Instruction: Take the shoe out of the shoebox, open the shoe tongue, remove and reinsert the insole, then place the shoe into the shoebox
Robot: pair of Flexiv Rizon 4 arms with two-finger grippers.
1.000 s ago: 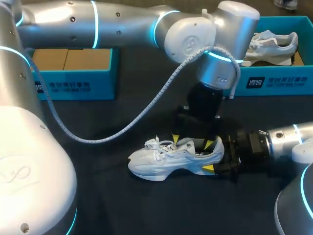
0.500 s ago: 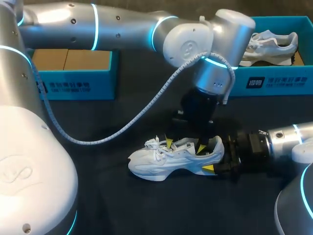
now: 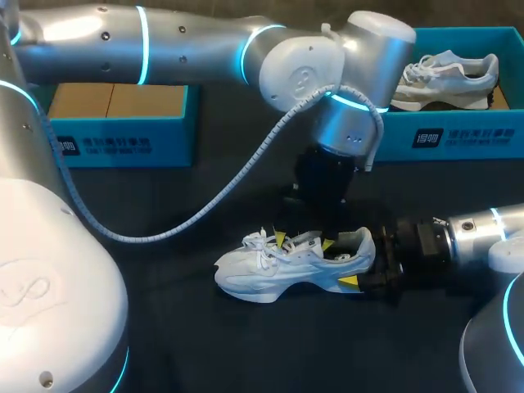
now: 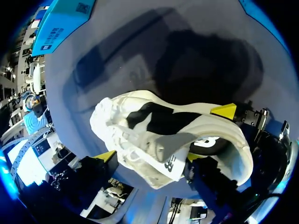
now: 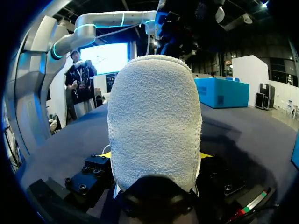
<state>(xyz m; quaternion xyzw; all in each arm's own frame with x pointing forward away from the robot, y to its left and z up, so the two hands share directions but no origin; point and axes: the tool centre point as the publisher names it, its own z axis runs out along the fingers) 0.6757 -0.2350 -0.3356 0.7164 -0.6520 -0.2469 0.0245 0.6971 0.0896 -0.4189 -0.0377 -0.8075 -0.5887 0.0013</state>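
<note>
Shoe: the white shoe (image 3: 286,266) lay on its sole on the dark table (image 3: 205,327), near the middle, toe to the left and heel to the right. It was outside both boxes.
Right gripper: I found the right gripper (image 3: 362,266) clamped on the shoe's heel (image 5: 154,121), coming in low from the right. A yellow tip showed on each side of the heel in the right wrist view.
Left gripper: the left gripper (image 3: 304,241) pointed down over the shoe's opening with its fingers spread apart. One tip stood by the laces and the other toward the heel. I saw nothing pinched between them.
Tongue: the grey tongue (image 4: 175,144) lay between the left fingers, just beside the heel-side tip.
Left box: the blue left box (image 3: 123,143) sat at the far left, with bare cardboard showing inside.
Right box: the blue right box (image 3: 458,135) sat at the far right, well apart from the shoe.
Second shoe: a second shoe (image 3: 446,70), also white, lay inside the right box.
</note>
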